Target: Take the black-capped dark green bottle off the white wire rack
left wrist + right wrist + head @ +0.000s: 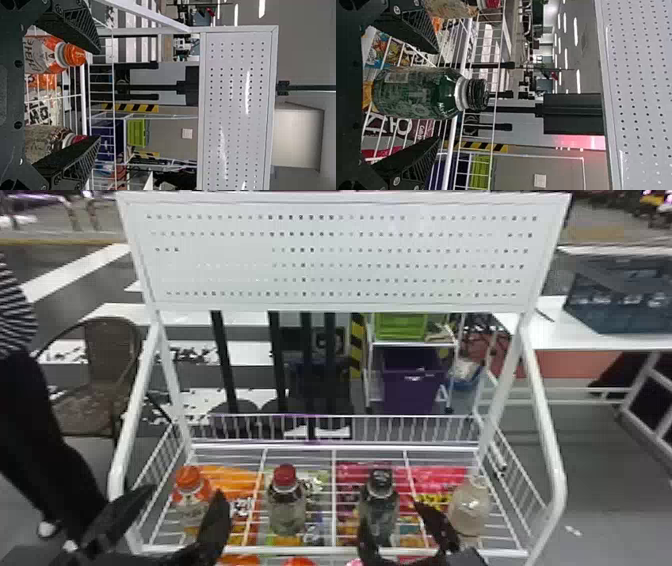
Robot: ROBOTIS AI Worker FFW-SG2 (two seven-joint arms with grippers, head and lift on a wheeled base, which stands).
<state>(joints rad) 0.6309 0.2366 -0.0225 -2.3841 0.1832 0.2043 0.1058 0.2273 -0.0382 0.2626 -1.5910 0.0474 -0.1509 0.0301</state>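
On the white wire rack (334,510) the black-capped dark green bottle (380,505) stands upright, third from the left. My right gripper (395,520) is open around it in the head view, one finger at each side. From the right wrist, the green bottle (427,93) lies between the spread fingers of the right gripper (438,95), with a gap on both sides. My left gripper (185,495) is open at the rack's front left, near the orange-capped bottle (190,490). In the left wrist view the left gripper (99,95) has nothing held between its fingers.
A red-capped bottle (286,500) stands left of the green one, and a clear bottle (470,507) to its right, close to my right gripper's outer finger. Colourful packages (235,485) lie beneath the wires. A white pegboard panel (340,255) rises behind, with rails at both sides.
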